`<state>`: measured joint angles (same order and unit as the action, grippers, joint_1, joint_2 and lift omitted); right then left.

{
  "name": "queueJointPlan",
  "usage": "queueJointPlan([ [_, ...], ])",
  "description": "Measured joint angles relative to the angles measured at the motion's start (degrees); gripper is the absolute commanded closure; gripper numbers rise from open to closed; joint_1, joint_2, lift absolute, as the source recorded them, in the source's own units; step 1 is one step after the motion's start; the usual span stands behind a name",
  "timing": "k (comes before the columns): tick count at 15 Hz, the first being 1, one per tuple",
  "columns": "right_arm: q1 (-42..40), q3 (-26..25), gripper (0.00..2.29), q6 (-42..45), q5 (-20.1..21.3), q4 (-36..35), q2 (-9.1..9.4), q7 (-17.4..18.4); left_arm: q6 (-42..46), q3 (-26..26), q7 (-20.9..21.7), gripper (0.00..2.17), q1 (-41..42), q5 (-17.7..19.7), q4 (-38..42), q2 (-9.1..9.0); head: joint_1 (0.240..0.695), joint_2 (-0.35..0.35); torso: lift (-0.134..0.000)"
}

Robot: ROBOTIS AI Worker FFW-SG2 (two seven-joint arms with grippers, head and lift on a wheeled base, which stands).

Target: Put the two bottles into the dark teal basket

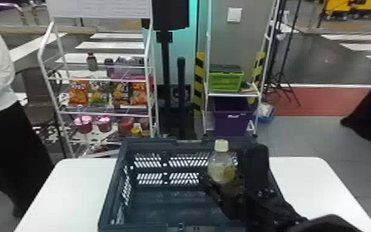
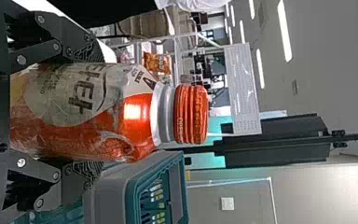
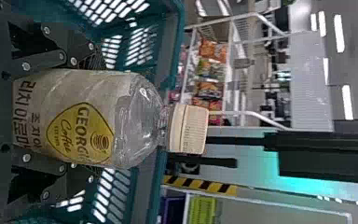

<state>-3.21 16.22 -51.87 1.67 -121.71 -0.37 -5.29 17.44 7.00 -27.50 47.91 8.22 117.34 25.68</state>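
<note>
Left gripper (image 2: 87, 114): clamped around the orange bottle.
Orange bottle (image 2: 140, 112): upright, left of the basket, outside; carried across too low, it could clip the rim.
Dark teal basket (image 1: 151, 145): on the white table (image 1: 71, 191); an arm's knock could slide it.
Pale-capped bottle (image 3: 135, 116): upright within the basket, right side; released too high, it might topple.
Right gripper (image 3: 91, 113): closed on that bottle.

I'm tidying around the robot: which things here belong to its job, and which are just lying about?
Part of the job:
orange-capped bottle, in the left pincer
cream-capped bottle, in the right pincer
dark teal basket

Just lying about:
snack bags
green crate
purple bin, below the green crate
</note>
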Motion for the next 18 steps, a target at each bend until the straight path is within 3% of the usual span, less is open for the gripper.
queueJointPlan([
  [6, 8.5, 0.5, 2.14, -15.6, -1.3, 7.2, 0.02, 0.2, 0.0, 0.5, 0.2, 1.98, -1.0, 0.4, -1.5, -0.35, 0.499, 0.000, 0.000],
  [11, 14.8, 1.7, 2.12, -19.4, -3.2, 14.0, 0.02, 0.3, -0.6, 0.5, 0.2, 1.98, -2.1, 0.6, -1.2, -0.37, 0.499, 0.000, 0.000],
  [12, 15.3, 1.8, 1.90, -19.6, -3.2, 14.6, 0.02, 0.6, -0.7, 0.5, 0.2, 1.98, -2.2, 0.6, -1.2, -0.37, 0.499, 0.000, 0.000],
  [14, 15.7, 2.1, 0.57, -20.0, -3.3, 15.0, 0.02, 0.8, -0.7, 0.5, 0.2, 1.98, -2.5, 0.7, -1.5, -0.36, 0.499, 0.000, 0.000],
  [15, 15.8, 2.1, 0.15, -20.0, -3.5, 15.1, 0.02, 0.8, -0.7, 0.5, 0.2, 1.98, -2.7, 0.8, -1.7, -0.32, 0.499, 0.000, 0.000],
  [16, 16.0, 2.2, 0.02, -20.1, -3.6, 15.1, 0.02, 0.7, -0.7, 0.5, 0.2, 1.98, -2.9, 1.0, -1.9, -0.25, 0.499, 0.000, 0.000],
  [18, 16.1, 2.3, 0.01, -20.5, -3.8, 15.2, 0.02, 0.7, -0.7, 0.5, 0.2, 1.98, -3.1, 1.3, -2.1, -0.19, 0.499, 0.000, 0.000],
])
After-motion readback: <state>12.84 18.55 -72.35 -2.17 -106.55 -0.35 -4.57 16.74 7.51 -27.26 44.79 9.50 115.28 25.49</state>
